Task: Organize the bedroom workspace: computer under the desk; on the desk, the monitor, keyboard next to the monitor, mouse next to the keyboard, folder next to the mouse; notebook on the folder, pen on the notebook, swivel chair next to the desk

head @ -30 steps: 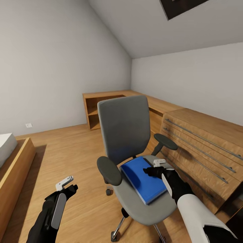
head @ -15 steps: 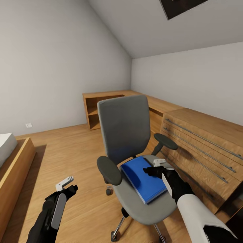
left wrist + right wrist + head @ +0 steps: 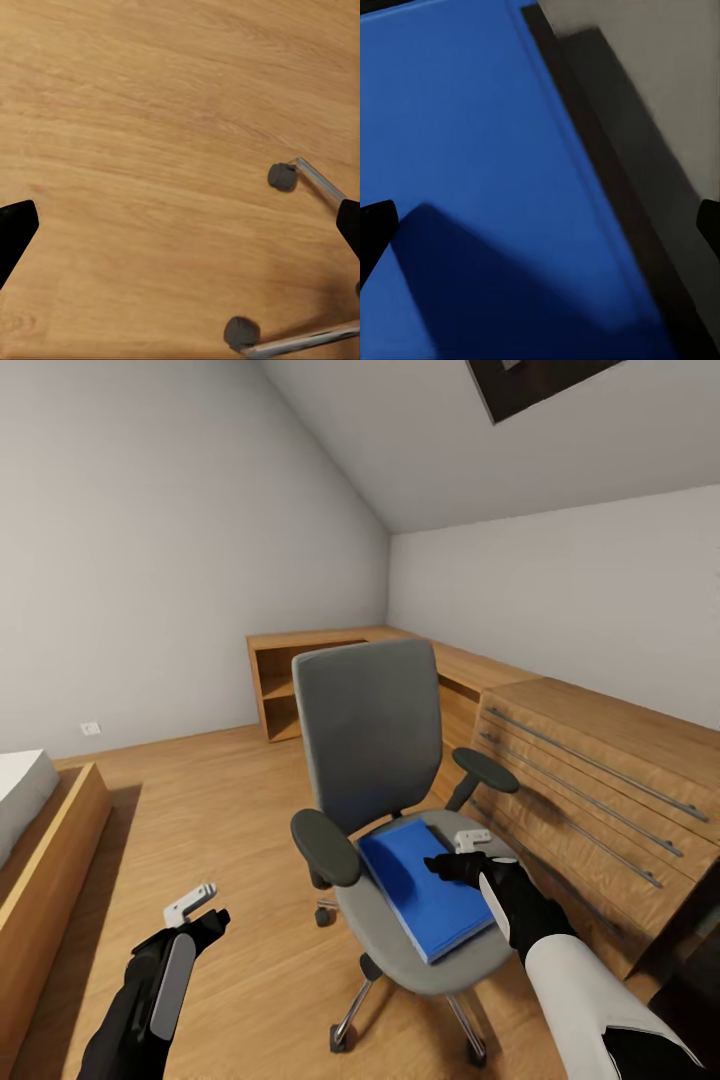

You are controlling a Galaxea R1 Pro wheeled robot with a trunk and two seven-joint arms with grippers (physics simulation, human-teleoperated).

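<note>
Step in hand looks like the folder pickup: the blue folder (image 3: 428,895) is held flat just over the seat of the swivel chair (image 3: 372,745), skewed so one corner points toward the robot. The right gripper (image 3: 452,856) holds the folder at its right part, near the edge by the right armrest (image 3: 485,769). In the right wrist view the fingers (image 3: 375,225) sit spread wide at both borders but with the folder held, folder cover and grey seat below.

To do it well, probably:
- A flat folder on padding gives no grip from straight above; the jaws should straddle an edge, one finger under and one over.
- The long edge seen in the right wrist view, where blue meets seat, is the likely entry; the padding may give enough to slip a finger under.
- The chair is on casters, so side push could roll or spin it; lift up, not sideways.
- Lift level so it doesn't flop open.

The left gripper (image 3: 196,908) is idle, held low and well left of the chair over the wood floor (image 3: 150,112). Its fingers are apart and empty; the left wrist view shows two chair wheels (image 3: 283,175) below.
</note>
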